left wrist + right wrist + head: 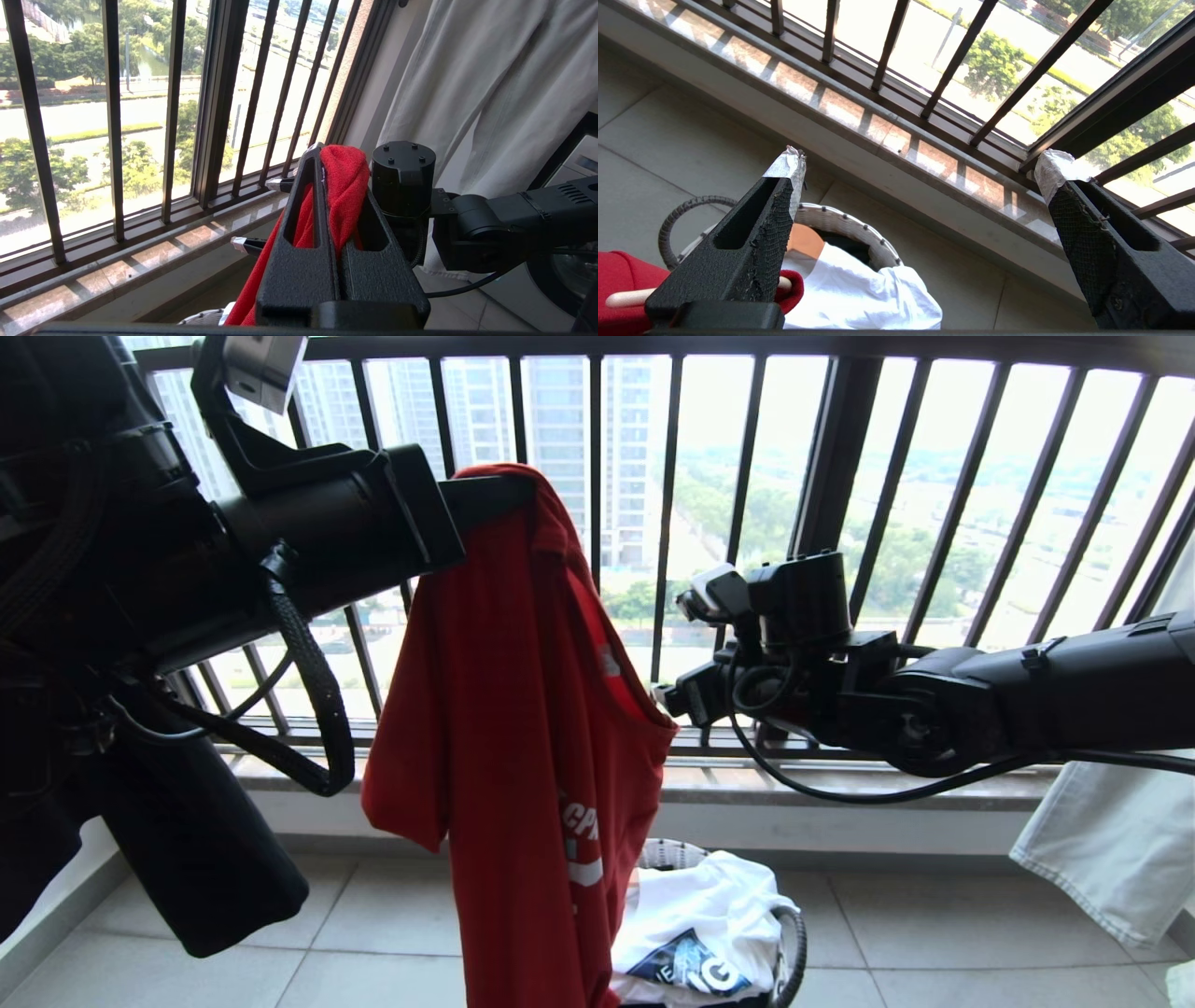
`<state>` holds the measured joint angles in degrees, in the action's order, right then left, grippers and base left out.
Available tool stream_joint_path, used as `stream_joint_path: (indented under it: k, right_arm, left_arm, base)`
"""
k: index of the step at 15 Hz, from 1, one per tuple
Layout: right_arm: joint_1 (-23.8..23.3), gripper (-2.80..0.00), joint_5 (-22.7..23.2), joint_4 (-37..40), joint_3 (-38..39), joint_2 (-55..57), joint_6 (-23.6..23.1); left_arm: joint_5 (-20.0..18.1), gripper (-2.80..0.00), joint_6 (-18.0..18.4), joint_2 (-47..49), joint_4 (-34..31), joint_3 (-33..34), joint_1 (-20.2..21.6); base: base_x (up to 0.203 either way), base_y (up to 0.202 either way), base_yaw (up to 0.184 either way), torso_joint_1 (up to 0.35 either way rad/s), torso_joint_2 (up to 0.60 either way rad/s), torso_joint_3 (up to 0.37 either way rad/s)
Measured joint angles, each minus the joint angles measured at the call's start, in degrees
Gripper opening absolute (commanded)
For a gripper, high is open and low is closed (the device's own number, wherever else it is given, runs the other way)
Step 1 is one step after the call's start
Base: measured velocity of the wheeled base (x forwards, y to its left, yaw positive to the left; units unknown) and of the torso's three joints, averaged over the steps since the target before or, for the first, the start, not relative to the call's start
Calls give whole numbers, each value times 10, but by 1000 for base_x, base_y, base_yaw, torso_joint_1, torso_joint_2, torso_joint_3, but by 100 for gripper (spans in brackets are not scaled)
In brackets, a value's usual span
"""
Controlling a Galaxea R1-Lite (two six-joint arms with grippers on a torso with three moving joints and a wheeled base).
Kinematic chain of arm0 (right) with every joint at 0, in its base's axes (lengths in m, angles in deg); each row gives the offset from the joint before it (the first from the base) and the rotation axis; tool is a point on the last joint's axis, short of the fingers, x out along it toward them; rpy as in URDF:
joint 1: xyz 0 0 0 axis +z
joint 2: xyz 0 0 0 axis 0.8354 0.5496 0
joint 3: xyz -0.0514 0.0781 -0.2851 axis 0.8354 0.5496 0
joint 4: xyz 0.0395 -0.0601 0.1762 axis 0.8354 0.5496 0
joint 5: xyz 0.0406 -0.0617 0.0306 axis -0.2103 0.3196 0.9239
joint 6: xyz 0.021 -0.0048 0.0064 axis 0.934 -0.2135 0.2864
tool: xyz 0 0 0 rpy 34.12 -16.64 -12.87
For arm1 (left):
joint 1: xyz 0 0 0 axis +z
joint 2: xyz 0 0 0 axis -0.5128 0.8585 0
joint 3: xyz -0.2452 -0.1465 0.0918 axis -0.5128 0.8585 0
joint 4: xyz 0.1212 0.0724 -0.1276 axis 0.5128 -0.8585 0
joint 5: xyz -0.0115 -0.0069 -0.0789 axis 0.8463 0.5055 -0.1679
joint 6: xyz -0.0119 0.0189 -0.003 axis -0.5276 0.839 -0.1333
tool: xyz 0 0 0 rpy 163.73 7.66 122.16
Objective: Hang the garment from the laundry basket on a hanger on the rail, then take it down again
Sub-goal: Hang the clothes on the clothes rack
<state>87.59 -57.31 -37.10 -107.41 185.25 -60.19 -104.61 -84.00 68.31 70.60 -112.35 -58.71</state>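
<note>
Garment (504,728) hangs clear of the laundry basket (789,943), bunched at the shoulder in the clenched left gripper (327,163). Right gripper (920,158) stands just beside it, fingers spread wide and empty. Lifting step seems done; part of a wooden hanger is in view against the garment.

red garment (504,709) dangling above laundry basket (794,943)

My head camera looks forward and down at the barred window railing (597,476), with the red garment (504,728) close in front. My left wrist camera sits right behind its fingers, facing that railing and sill. My right wrist camera tilts down toward the laundry basket (850,219), which the head view shares.
</note>
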Motion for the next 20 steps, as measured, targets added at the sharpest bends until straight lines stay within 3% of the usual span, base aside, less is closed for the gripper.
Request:
stream_joint_path:
  k: [7,9,13,16,18,20]
  right_arm:
    - [3,0,2,-1,62,-48,24]
    - [-21,0,14,1,76,-69,32]
    - [-62,0,99,34,85,-93,53]
    - [-89,0,214,55,90,-102,84]
    - [-112,0,302,59,97,-105,84]
    - [-127,0,356,60,106,-103,79]
  left_arm:
    - [0,-280,0,0,0,0,0]
    - [0,-280,0,-1,0,0,0]
    - [0,-280,0,-2,0,0,0]
    - [0,-280,0,-3,0,0,0]
    - [0,-280,0,-4,0,0,0]
    - [0,-280,0,-5,0,0,0]
  base:
    - [0,0,0,0,0,0]
    - [0,0,0,0,0,0]
    - [0,0,0,0,0,0]
    - [0,0,0,0,0,0]
    - [0,0,0,0,0,0]
    - [0,0,0,0,0,0]
